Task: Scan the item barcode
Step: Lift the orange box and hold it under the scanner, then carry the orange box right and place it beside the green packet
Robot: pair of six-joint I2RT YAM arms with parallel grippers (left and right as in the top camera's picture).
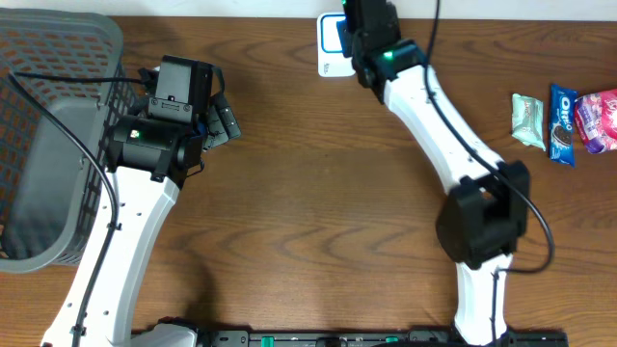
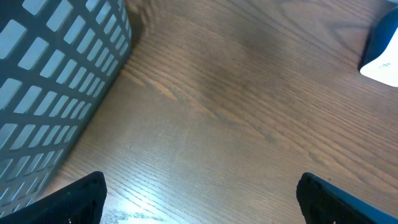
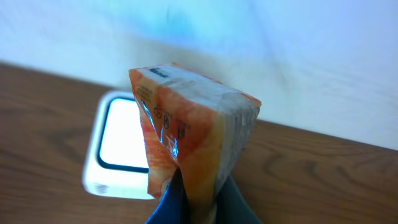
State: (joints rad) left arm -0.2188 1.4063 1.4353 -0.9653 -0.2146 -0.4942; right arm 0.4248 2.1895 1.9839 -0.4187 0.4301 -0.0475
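Two states: left jaws wide by basket [image 2: 56, 81] edge, right jaws tight on packet [image 3: 186, 137].

I counted one table [image 1: 308, 202] under my cameras, and two arms over it: the left arm [image 1: 135, 222] and the right arm [image 1: 434, 116]. There was one grey basket [image 1: 58, 43] and one scanner [image 1: 330, 53]. Snack packets came to four: one mint-green packet [image 1: 527, 120], one blue packet [image 1: 562, 123], one pink packet [image 1: 598, 120], and one orange packet [image 3: 193, 130] seen from the right wrist.
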